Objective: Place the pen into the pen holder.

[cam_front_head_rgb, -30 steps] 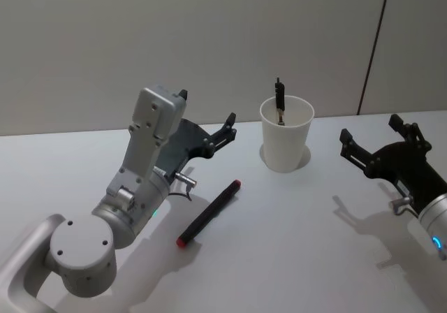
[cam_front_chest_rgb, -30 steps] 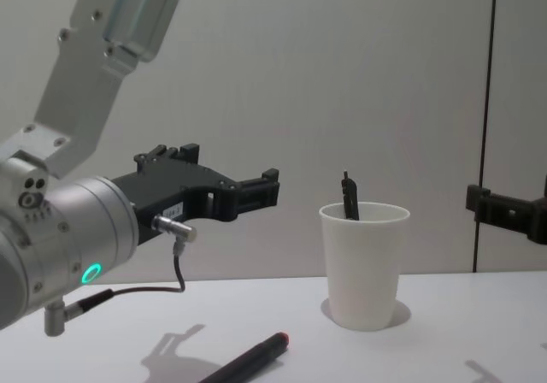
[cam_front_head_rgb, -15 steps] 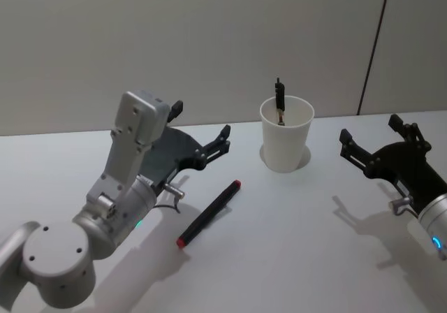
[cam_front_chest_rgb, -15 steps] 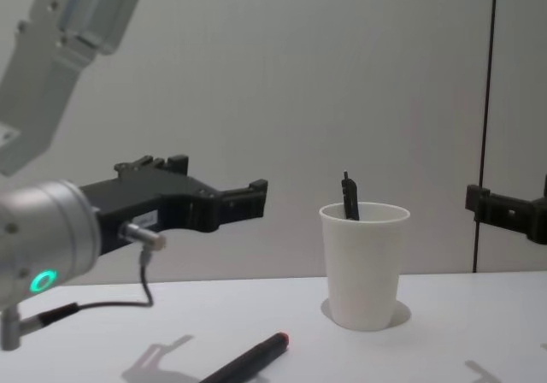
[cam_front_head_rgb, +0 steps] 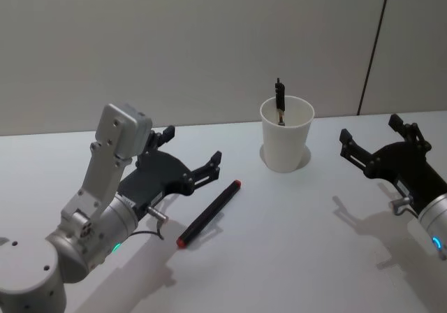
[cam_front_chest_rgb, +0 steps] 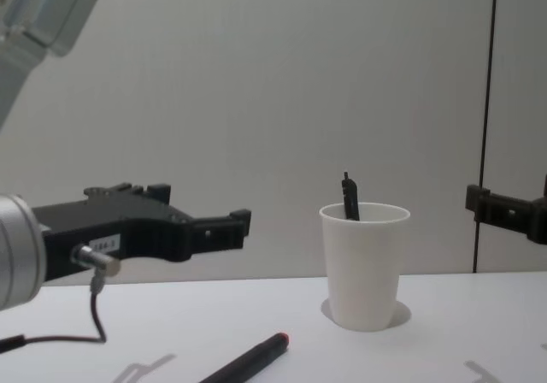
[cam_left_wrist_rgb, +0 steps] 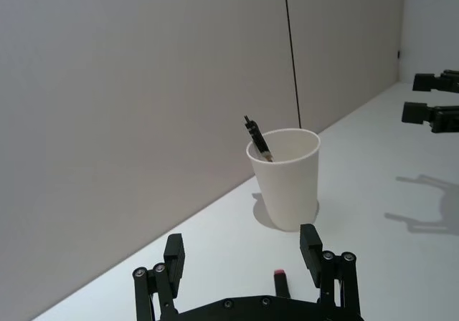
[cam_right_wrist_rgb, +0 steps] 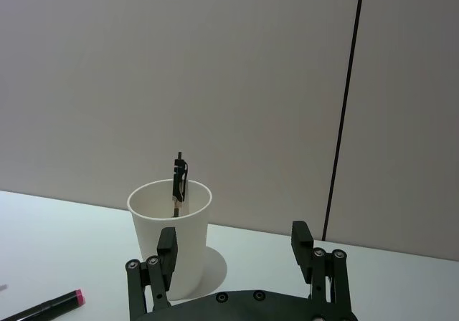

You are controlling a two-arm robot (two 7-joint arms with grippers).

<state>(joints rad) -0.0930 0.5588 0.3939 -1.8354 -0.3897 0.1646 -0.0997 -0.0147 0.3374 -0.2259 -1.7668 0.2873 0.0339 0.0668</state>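
Trouble, as I read it, starts with the pickup; the pen [cam_front_head_rgb: 209,214] lies flat and aslant on the table [cam_front_head_rgb: 300,257], its far red end pointing toward the pen holder [cam_front_head_rgb: 286,145] but well apart from it. My left gripper [cam_front_head_rgb: 192,147] hovers just beside the pen on its left, above the tabletop, jaws spread wide and holding nothing. If I close without squaring the jaws across the barrel, I expect the round body to roll or squirt out sideways; if I descend too far, the fingertips scrape the table.

The cup worries me next; it looks like light paper, so a nudge from the pen tip or a finger could slide it or tip it over. A black pen [cam_front_head_rgb: 279,102] already leans inside against the far rim; a careless drop could catch on it or on the rolled edge and bounce out. The right gripper [cam_front_head_rgb: 370,129] sits parked to the cup's right, jaws open; I judge it apart enough to be no hazard.
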